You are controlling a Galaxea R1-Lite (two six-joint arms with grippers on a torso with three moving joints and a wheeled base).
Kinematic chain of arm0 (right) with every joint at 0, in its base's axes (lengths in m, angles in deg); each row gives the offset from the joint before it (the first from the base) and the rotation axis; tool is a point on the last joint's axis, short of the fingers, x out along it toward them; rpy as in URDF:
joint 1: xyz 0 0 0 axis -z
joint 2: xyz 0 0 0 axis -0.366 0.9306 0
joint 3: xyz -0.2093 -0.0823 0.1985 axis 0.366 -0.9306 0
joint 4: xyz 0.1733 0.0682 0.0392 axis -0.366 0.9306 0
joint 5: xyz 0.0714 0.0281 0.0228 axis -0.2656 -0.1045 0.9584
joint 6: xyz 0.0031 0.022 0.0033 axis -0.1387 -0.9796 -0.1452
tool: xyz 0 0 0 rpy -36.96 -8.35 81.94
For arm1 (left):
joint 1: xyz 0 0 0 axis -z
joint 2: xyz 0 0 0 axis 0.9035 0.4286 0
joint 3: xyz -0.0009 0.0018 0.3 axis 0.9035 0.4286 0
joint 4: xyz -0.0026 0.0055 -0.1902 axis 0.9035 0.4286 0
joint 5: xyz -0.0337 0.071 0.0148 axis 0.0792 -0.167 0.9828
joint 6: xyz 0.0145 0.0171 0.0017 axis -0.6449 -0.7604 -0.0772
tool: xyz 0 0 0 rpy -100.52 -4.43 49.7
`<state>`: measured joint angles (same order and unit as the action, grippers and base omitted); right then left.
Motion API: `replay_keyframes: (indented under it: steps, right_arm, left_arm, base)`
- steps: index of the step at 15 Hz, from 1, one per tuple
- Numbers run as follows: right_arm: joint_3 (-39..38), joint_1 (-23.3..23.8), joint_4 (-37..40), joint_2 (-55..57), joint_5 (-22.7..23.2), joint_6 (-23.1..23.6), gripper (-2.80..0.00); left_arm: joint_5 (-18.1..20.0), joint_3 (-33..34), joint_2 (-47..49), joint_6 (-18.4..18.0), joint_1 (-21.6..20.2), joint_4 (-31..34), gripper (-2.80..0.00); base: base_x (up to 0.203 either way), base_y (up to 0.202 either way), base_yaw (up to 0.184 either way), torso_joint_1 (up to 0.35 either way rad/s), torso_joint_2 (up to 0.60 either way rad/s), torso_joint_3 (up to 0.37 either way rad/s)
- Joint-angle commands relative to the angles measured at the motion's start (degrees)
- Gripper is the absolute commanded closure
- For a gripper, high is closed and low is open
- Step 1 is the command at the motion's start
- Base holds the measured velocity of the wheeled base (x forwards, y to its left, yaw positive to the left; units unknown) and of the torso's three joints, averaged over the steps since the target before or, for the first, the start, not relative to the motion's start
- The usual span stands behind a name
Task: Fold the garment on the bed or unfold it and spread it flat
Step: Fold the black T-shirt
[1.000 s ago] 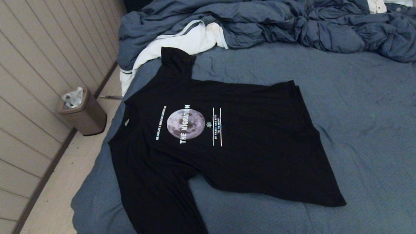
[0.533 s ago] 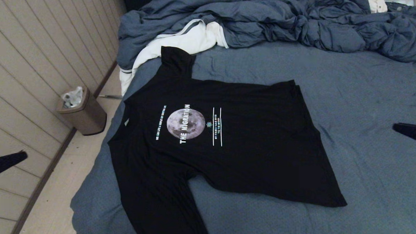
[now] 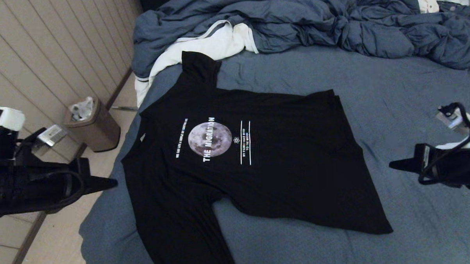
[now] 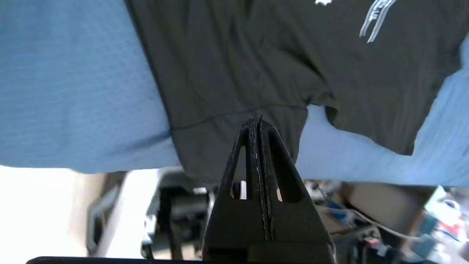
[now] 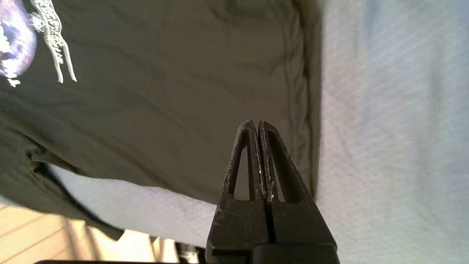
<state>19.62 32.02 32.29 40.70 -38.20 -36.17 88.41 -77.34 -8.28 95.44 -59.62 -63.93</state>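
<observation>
1. Head view: the garment (image 3: 259, 162) – a soft black T-shirt with a round grey moon print (image 3: 210, 139) – lies spread flat, print up, at the centre of the bed (image 3: 413, 94), whose blue-grey sheet is finely creased. A rumpled duvet (image 3: 333, 23) is heaped at 12 o'clock, a white cloth (image 3: 201, 51) at 11. The left gripper (image 3: 113, 184) hangs at 9 o'clock, off the bed's edge beside a sleeve; the right gripper (image 3: 392, 165) hovers at 3 o'clock, just past the hem. A brown bin (image 3: 96, 129) stands on the floor.
2. Left wrist view: tapered black fingers (image 4: 249, 146) pressed together, empty, above the sleeve's stitched hem.
3. Right wrist view: ribbed fingers (image 5: 251, 154) likewise pressed together – holding nothing, over the wrinkled shirt edge.
</observation>
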Motion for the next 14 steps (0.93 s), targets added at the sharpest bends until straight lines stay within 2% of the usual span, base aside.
replay_keyframes:
  steps: [1, 4, 7, 10, 12, 14]
  right_arm:
    - [1.30, 0.31, 0.79, 2.92, 0.31, -1.11, 0.00]
    - [6.46, -0.06, 11.28, 3.03, 0.38, -4.25, 0.00]
    - [12.54, 0.45, 16.79, 1.39, 0.28, -7.33, 0.00]
    - [24.35, 0.02, 29.21, -0.54, 0.25, -9.54, 0.00]
    - [29.87, -0.34, 36.08, -0.74, 0.30, -10.16, 0.00]
    - [31.03, -0.54, 37.09, -0.15, 0.31, -10.40, 0.00]
  left_arm:
    - [0.85, -2.43, 6.73, 1.27, 0.93, -0.09, 0.00]
    - [3.99, -3.38, 10.41, 4.91, 0.84, -0.82, 0.00]
    - [5.82, -3.87, 15.08, 5.48, -2.14, -4.23, 0.00]
    - [6.12, -6.56, 15.72, 5.99, -8.05, -6.49, 0.00]
    - [6.34, -6.78, 16.38, 5.89, -9.21, -6.91, 0.00]
    - [6.13, -6.90, 18.42, 5.84, -9.22, -8.06, 0.00]
  base:
    - [0.000, 0.000, 0.000, 0.000, 0.00, 0.000]
    - [0.000, 0.000, 0.000, 0.000, 0.00, 0.000]
    - [0.000, 0.000, 0.000, 0.000, 0.00, 0.000]
    - [0.000, 0.000, 0.000, 0.000, 0.00, 0.000]
    - [0.000, 0.000, 0.000, 0.000, 0.00, 0.000]
    - [0.000, 0.000, 0.000, 0.000, 0.00, 0.000]
